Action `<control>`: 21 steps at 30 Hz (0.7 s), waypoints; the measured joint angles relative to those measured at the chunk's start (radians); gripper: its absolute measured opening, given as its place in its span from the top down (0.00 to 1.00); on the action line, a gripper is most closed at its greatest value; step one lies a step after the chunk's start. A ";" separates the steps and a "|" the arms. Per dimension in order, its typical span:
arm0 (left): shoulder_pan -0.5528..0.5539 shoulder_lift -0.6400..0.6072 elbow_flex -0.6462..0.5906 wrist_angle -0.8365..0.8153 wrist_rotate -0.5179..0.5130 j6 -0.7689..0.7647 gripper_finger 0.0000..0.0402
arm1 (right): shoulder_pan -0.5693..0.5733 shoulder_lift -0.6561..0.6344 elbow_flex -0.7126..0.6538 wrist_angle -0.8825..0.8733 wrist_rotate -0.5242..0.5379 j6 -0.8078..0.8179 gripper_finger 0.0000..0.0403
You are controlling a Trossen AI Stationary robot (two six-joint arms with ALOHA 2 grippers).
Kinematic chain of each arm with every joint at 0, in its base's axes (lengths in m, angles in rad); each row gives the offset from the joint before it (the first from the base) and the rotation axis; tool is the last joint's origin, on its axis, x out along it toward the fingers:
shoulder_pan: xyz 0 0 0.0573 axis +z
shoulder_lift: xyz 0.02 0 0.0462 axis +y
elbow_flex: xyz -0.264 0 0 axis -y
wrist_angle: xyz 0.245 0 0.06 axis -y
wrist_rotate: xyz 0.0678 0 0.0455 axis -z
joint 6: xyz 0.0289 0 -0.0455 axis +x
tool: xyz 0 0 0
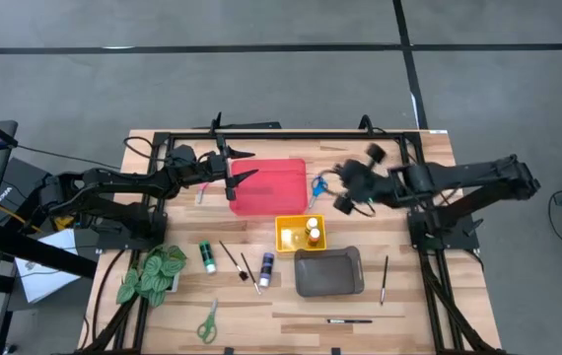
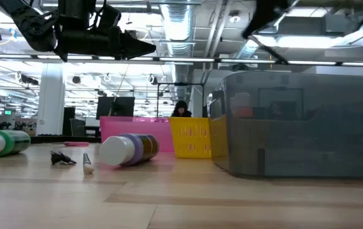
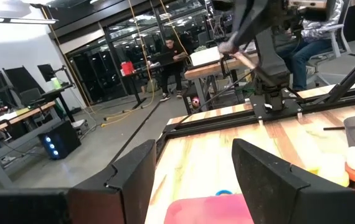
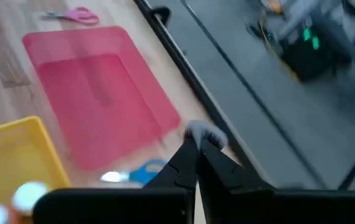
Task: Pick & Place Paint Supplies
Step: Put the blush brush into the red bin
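Near table edge: green-handled scissors (image 1: 207, 321) and a dark marker (image 1: 349, 320), bare wood between. Next row: green bottle (image 1: 206, 257), two brushes (image 1: 238, 261), purple bottle (image 1: 265, 268), grey tray (image 1: 328, 272), another brush (image 1: 385, 279) to its right. Fake plant (image 1: 152, 274) at left edge. Yellow tray (image 1: 300, 233) holds two bottles. Red tray (image 1: 268, 185) toward far edge; pink scissors (image 4: 73, 15) at its left, blue scissors (image 1: 317, 184) at its right. Left hand (image 1: 241, 168) above red tray, fingers wide, empty. Right hand (image 4: 197, 149) above blue scissors, fingers closed, a small whitish-grey thing seen at their tips.
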 joint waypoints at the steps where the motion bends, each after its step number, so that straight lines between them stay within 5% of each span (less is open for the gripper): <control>1: 0.000 0.000 0.000 0.000 0.000 0.000 0.49 | -0.028 0.001 -0.002 0.049 -0.024 -0.081 1.00; 11: 0.001 0.000 0.000 -0.006 0.000 0.000 0.49 | -0.248 0.155 0.001 0.479 -0.349 -0.605 1.00; 21: 0.017 0.000 -0.001 -0.027 -0.036 0.001 0.49 | -0.290 0.347 -0.001 0.733 -0.601 -0.848 1.00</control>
